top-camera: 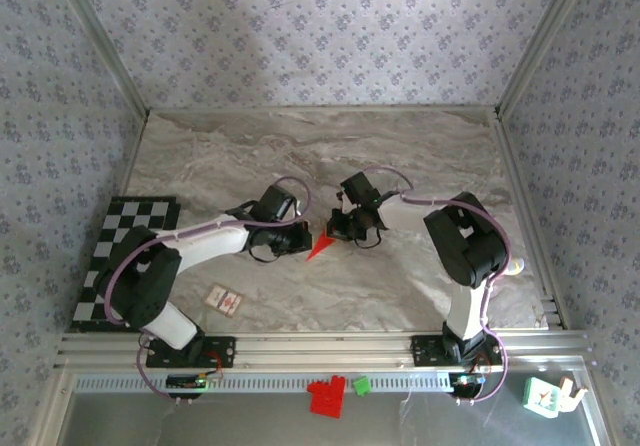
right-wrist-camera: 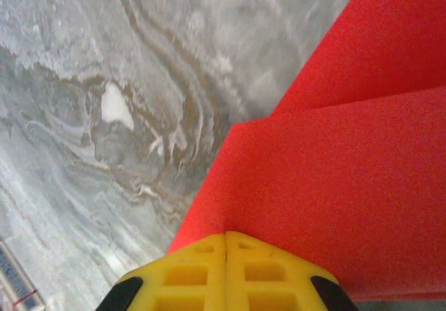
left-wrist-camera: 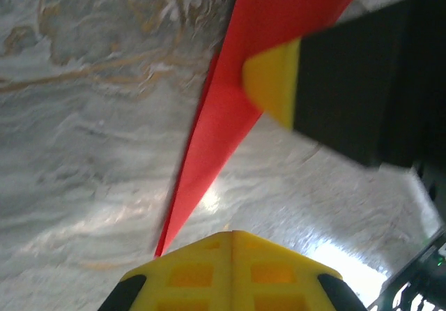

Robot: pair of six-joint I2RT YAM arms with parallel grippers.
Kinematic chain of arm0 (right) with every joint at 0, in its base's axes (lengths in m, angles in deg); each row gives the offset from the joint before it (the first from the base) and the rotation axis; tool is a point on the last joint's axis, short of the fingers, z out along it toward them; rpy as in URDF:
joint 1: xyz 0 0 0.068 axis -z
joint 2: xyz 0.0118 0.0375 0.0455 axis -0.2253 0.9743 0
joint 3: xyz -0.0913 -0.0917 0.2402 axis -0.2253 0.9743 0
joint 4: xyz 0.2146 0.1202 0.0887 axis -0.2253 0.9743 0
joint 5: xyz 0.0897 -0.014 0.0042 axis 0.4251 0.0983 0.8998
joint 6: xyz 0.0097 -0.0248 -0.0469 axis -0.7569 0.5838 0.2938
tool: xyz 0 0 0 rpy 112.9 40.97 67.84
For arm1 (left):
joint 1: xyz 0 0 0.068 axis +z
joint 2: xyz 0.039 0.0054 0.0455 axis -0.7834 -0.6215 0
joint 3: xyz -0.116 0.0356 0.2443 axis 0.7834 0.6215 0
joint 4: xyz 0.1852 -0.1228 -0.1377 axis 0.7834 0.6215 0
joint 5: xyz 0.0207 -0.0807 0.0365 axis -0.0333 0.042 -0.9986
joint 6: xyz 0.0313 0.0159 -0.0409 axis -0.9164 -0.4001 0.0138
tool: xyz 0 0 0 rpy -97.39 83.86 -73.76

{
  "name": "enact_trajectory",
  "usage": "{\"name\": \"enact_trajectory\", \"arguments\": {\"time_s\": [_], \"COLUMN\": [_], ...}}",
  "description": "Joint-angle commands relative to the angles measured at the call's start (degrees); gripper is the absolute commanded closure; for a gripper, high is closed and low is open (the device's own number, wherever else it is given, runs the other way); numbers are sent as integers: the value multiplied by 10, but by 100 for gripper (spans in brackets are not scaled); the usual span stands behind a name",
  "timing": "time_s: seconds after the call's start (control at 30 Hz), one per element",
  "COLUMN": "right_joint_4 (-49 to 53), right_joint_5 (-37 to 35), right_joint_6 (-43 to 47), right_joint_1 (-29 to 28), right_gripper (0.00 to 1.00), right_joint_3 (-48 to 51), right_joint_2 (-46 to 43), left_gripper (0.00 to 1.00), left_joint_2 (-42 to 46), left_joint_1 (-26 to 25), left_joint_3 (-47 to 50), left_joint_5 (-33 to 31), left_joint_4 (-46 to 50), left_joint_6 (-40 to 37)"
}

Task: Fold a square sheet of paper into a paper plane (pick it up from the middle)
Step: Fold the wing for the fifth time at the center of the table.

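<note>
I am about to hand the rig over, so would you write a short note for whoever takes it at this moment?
Left gripper: shut, with the tip of the red paper at its fingertips; I cannot tell whether it grips it.
Right gripper: shut on the paper's wide, layered end.
Paper: between the two grippers, over the middle of the table.
Done: the sheet is folded into a narrow pointed shape.
Left: probably the last folds, then setting the plane down.
</note>
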Motion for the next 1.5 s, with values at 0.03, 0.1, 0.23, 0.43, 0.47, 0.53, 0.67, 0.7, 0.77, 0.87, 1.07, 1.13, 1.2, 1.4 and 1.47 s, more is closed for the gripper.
{"name": "enact_trajectory", "arguments": {"time_s": [0.03, 0.1, 0.23, 0.43, 0.47, 0.53, 0.67, 0.7, 0.77, 0.87, 1.07, 1.13, 1.2, 1.4, 1.47], "right_joint_4": [46, 46, 49, 53, 57, 66, 89, 94, 111, 131, 138, 140, 146, 141, 139], "right_joint_5": [21, 24, 22, 20, 17, 4, -41, -55, -87, -121, -172, -182, -190, -189, -183], "right_joint_6": [-37, -34, -31, -27, -25, -19, 1, 8, 24, 30, 24, 23, 20, 13, 10], "right_joint_1": [-14, -13, -12, -9, -9, -9, -9, -10, -11, -11, -8, -6, -5, 1, 5], "right_gripper": [99, 99, 99, 99, 99, 99, 99, 98, 98, 98, 98, 97, 98, 98, 98], "right_joint_3": [21, 16, 13, 5, 1, -7, -26, -30, -43, -54, -64, -68, -68, -44, -37], "right_joint_2": [7, 7, 8, 4, 2, -6, -34, -38, -43, -40, -38, -36, -34, -36, -34], "left_gripper": [94, 95, 96, 98, 98, 100, 100, 100, 100, 100, 100, 100, 100, 100, 100], "left_joint_2": [-49, -68, -98, -125, -126, -129, -140, -142, -145, -147, -149, -150, -150, -152, -152], "left_joint_1": [-1, -2, -2, -3, -3, -4, -7, -8, -8, -10, -11, -11, -11, -13, -12], "left_joint_3": [-11, -23, -39, -43, -41, -41, -36, -34, -31, -31, -34, -33, -34, -32, -30], "left_joint_5": [22, 24, 26, 31, 30, 22, 7, 4, 1, -2, -4, -4, -4, -7, -8], "left_joint_4": [-58, -62, -62, -58, -53, -33, 5, 10, 16, 19, 23, 23, 24, 24, 23], "left_joint_6": [39, 39, 36, 41, 42, 42, 38, 37, 36, 37, 38, 39, 40, 44, 46]}}
